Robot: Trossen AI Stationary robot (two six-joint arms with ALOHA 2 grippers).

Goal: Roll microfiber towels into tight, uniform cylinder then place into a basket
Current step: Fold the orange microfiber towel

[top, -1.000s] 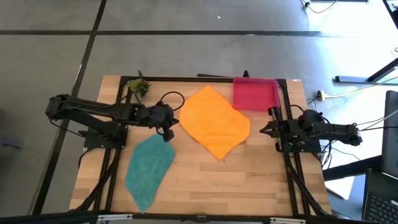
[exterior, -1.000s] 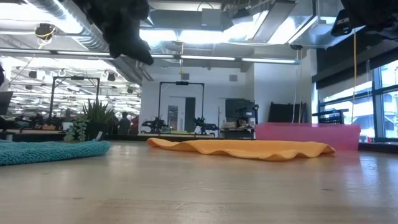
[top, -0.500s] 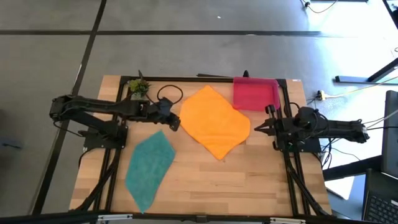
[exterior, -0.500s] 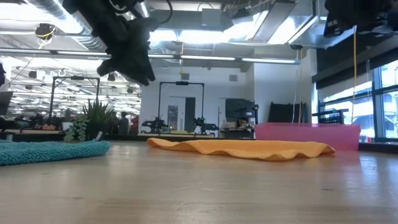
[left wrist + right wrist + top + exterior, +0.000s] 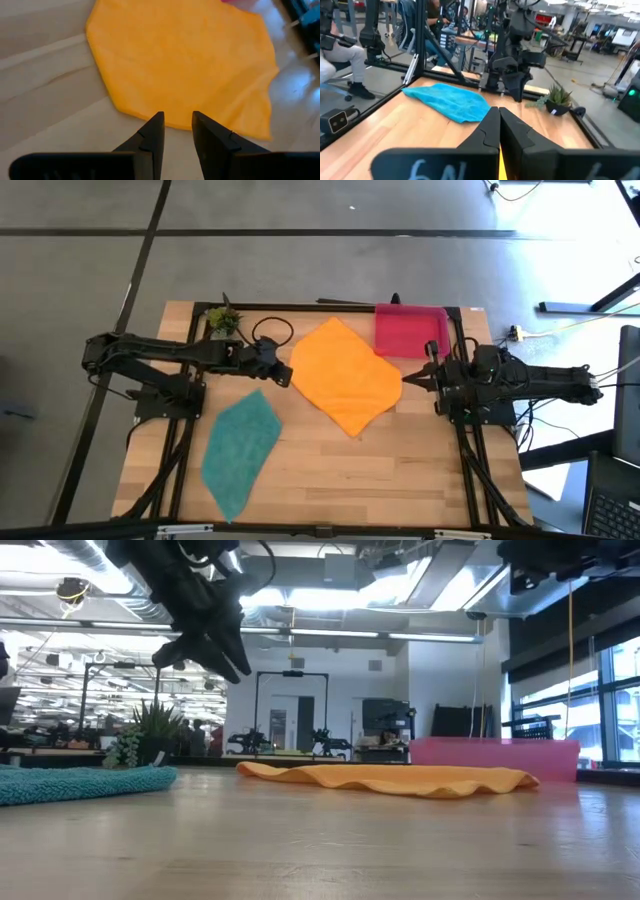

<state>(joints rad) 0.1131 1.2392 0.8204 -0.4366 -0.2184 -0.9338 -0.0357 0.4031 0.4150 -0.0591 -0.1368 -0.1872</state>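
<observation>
Nothing is rolled yet. On the table (image 5: 400,470) the teal towel (image 5: 240,450) lies flat, front-left. The left gripper (image 5: 286,376) hovers at the orange towel's (image 5: 345,375) left edge, jaws apart and empty — the towel is spread flat mid-table. The right gripper (image 5: 407,379), jaws together, waits at its right edge. The pink basket (image 5: 410,330) is empty — both rolls remain.

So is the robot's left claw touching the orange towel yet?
Apart. In the low view the left gripper hangs well above the orange towel, with the room showing between them.
</observation>
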